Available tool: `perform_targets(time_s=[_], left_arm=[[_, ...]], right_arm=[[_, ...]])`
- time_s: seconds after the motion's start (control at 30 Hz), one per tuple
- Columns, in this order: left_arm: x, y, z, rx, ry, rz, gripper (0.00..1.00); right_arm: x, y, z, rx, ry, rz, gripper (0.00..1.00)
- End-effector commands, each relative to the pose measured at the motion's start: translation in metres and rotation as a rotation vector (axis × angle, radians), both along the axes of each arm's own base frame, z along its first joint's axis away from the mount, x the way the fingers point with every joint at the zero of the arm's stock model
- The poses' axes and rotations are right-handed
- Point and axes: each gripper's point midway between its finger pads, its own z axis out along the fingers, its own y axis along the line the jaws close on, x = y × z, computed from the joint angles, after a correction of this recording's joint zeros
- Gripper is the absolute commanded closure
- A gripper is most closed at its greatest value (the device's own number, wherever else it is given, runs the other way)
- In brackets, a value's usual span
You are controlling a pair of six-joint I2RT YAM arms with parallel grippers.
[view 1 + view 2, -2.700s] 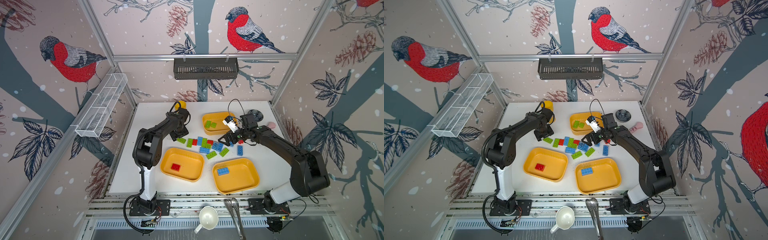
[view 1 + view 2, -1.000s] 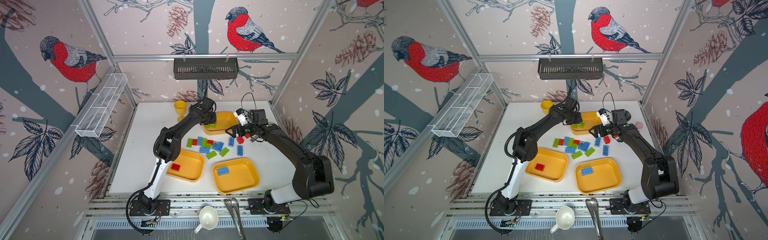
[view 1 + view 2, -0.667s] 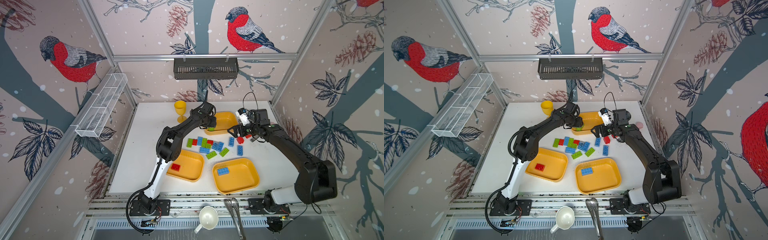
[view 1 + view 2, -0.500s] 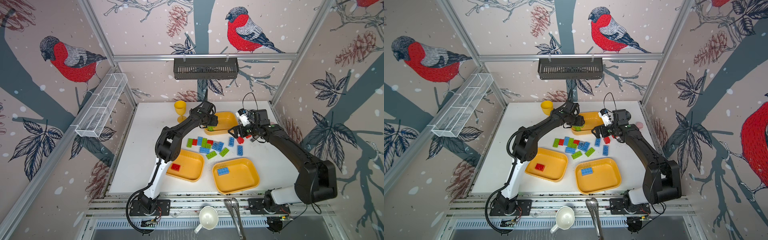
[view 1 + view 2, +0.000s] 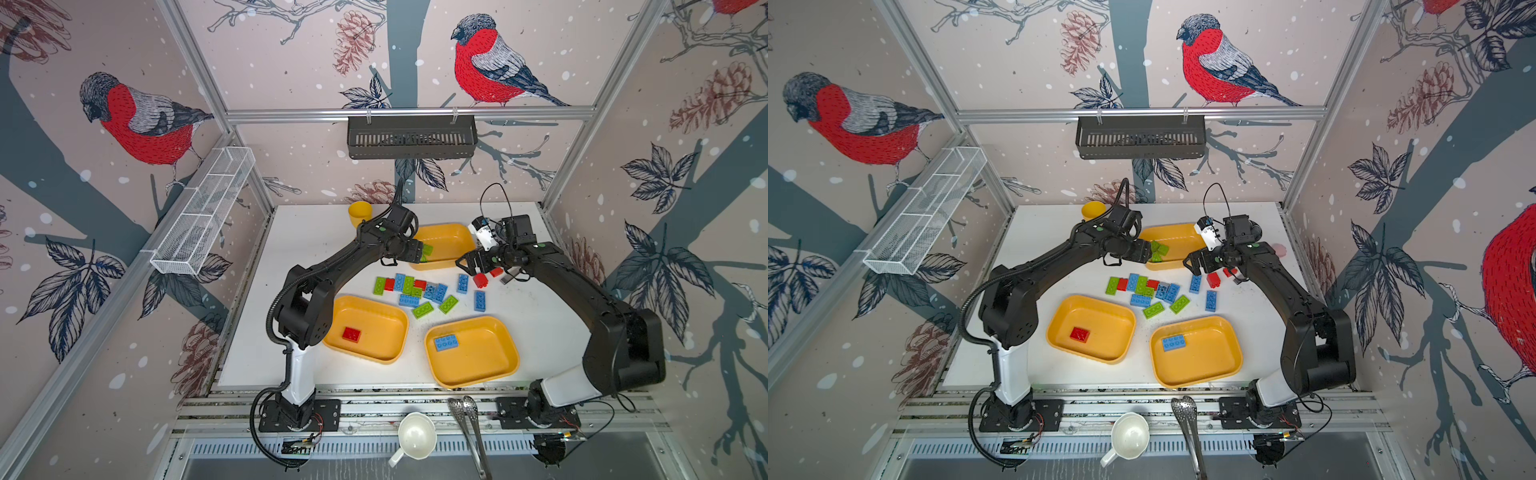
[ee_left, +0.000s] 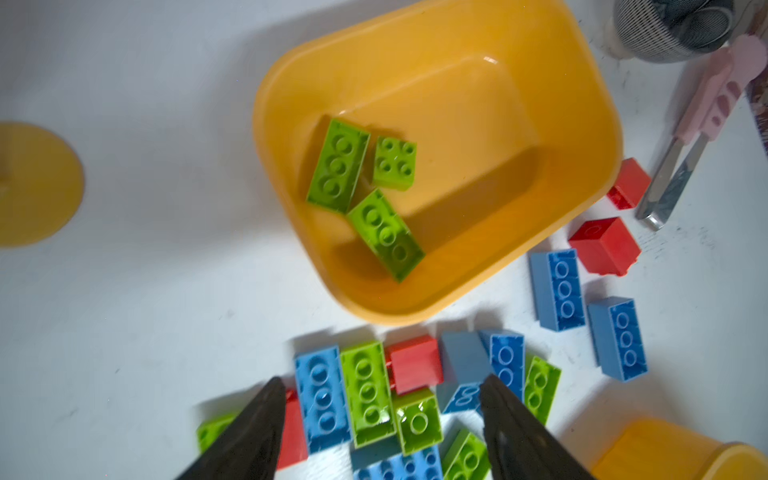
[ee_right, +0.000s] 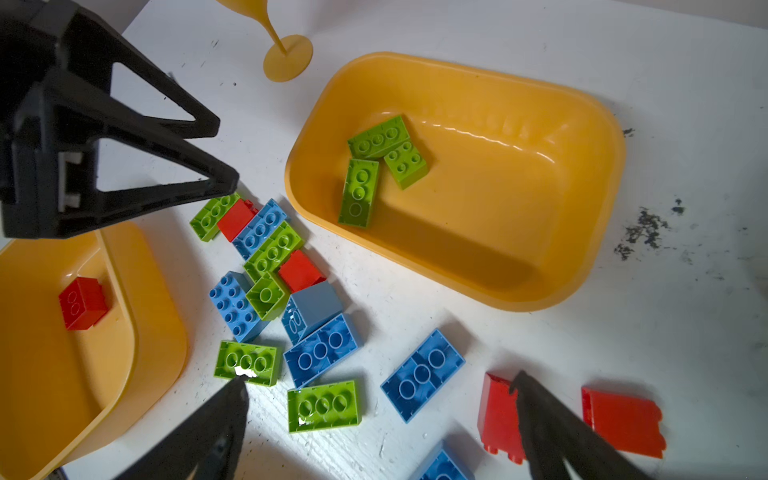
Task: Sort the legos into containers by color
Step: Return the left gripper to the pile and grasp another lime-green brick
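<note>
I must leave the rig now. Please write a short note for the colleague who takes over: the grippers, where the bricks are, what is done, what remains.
Left gripper: open, empty, beside the far tray.
Right gripper: open, empty, well above loose bricks, close to two red bricks.
Done: three green bricks in the far tray; one red brick in the near tray by the left arm; one blue brick in the near tray by the right arm.
Left: the mixed pile of red, green and blue bricks on the table between the trays, to be sorted by colour.
</note>
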Motion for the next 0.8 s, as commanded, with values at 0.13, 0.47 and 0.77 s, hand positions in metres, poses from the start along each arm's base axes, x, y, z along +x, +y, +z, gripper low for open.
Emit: perform_targets(time_s=[0.13, 0.47, 0.77], left_arm=[[-0.032, 0.061, -0.029, 0.145, 0.067, 0.050, 0.28], [-0.055, 0.091, -0.078, 0.178, 0.159, 0.038, 0.31], [-0.048, 0.089, -0.096, 0.162, 0.177, 0.035, 0.32]], right_arm=[[-0.009, 0.020, 0.005, 0.032, -0.007, 0.092, 0.01], [-0.010, 0.029, -0.004, 0.011, 0.004, 0.098, 0.01], [-0.008, 0.025, -0.004, -0.024, 0.001, 0.060, 0.01]])
